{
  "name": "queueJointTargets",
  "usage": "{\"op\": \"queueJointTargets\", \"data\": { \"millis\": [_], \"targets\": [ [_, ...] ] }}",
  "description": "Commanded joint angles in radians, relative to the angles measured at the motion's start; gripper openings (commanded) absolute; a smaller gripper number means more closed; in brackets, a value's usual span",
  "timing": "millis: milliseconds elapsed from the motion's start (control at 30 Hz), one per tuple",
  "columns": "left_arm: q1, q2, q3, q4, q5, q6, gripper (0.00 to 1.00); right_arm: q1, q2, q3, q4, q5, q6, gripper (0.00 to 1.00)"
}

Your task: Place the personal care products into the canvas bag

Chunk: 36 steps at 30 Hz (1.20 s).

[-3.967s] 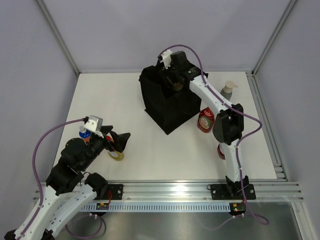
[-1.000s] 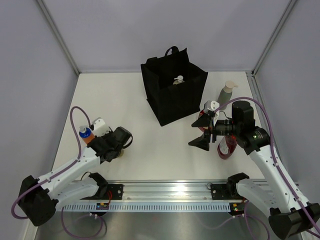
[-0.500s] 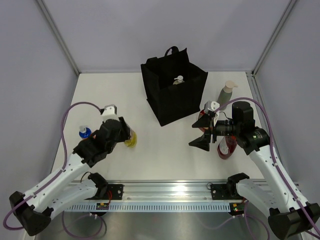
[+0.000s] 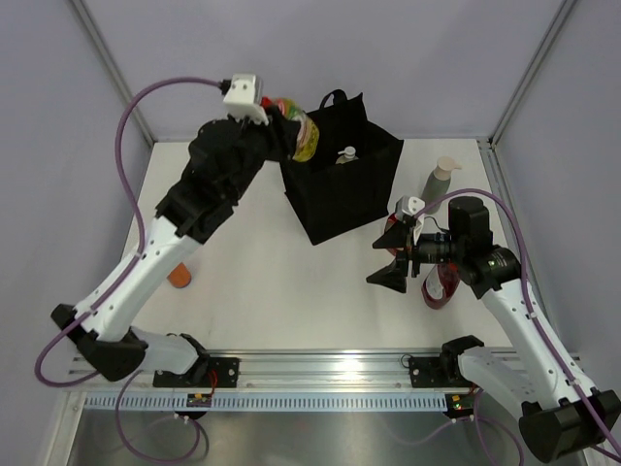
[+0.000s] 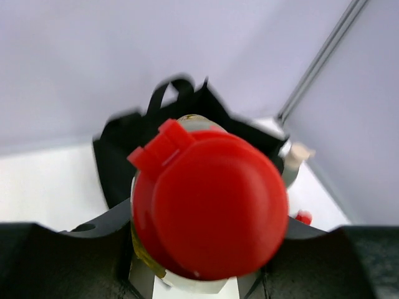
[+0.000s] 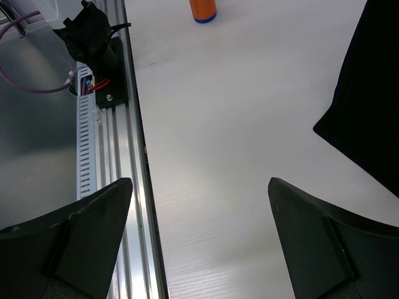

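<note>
Over the canvas bag (image 4: pixel 342 199), left claw (image 4: pixel 289 136) clamps yellow bottle (image 4: pixel 306 143); right claw (image 4: pixel 387 260) gapes.

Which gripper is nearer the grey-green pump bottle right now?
Right. The right gripper is open in front of the pump bottle; the left gripper grips the yellow bottle by the canvas bag.

Overhead, the top camera looks steeply down from above and behind the 2 arm bases, taking in the whole table (image 4: pixel 272 291) from the near rail (image 4: pixel 330 367) to the back wall. The left wrist camera sits tight against the red cap of the yellow bottle (image 5: pixel 209 202), with the canvas bag (image 5: pixel 118 156) beyond. The right wrist camera hangs low over the table, facing the rail and an orange bottle (image 6: pixel 203 9). All 3 views share the bag.
</note>
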Motion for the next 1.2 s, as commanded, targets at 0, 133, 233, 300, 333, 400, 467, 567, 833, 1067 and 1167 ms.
{"op": "queueJointTargets", "data": {
  "millis": [0, 133, 233, 300, 333, 400, 467, 567, 833, 1067, 1167],
  "targets": [
    [-0.002, 0.159, 0.232, 0.252, 0.016, 0.116, 0.00, -0.011, 0.007, -0.001, 0.030, -0.016, -0.025, 0.99],
    [0.015, 0.349, 0.402, 0.261, 0.015, 0.181, 0.00, -0.014, 0.001, -0.004, 0.030, -0.020, -0.022, 0.99],
    [0.033, 0.460, 0.505, 0.186, 0.076, 0.190, 0.00, -0.018, -0.007, -0.009, 0.028, -0.016, -0.025, 1.00],
    [0.039, 0.479, 0.502, 0.153, 0.097, 0.196, 0.00, -0.021, -0.010, -0.010, 0.028, -0.016, -0.025, 1.00],
    [0.041, 0.482, 0.471, 0.146, 0.114, 0.207, 0.00, -0.021, -0.008, -0.010, 0.028, -0.019, -0.025, 0.99],
    [0.047, 0.475, 0.421, 0.142, 0.143, 0.219, 0.00, -0.021, -0.007, -0.007, 0.027, -0.022, -0.026, 0.99],
    [0.059, 0.464, 0.355, 0.123, 0.170, 0.233, 0.00, -0.023, -0.002, -0.007, 0.024, -0.025, -0.026, 0.99],
    [0.081, 0.435, 0.265, 0.108, 0.188, 0.251, 0.00, -0.023, 0.000, -0.007, 0.022, -0.026, -0.026, 1.00],
    [0.142, 0.482, 0.188, -0.016, 0.433, 0.340, 0.00, -0.023, 0.016, -0.001, 0.016, -0.023, -0.028, 0.99],
    [0.144, 0.586, 0.266, -0.099, 0.470, 0.357, 0.22, -0.023, 0.016, -0.003, 0.013, -0.020, -0.031, 1.00],
    [0.145, 0.618, 0.271, -0.105, 0.457, 0.355, 0.36, -0.023, 0.018, -0.001, 0.010, -0.019, -0.032, 1.00]
  ]
}}
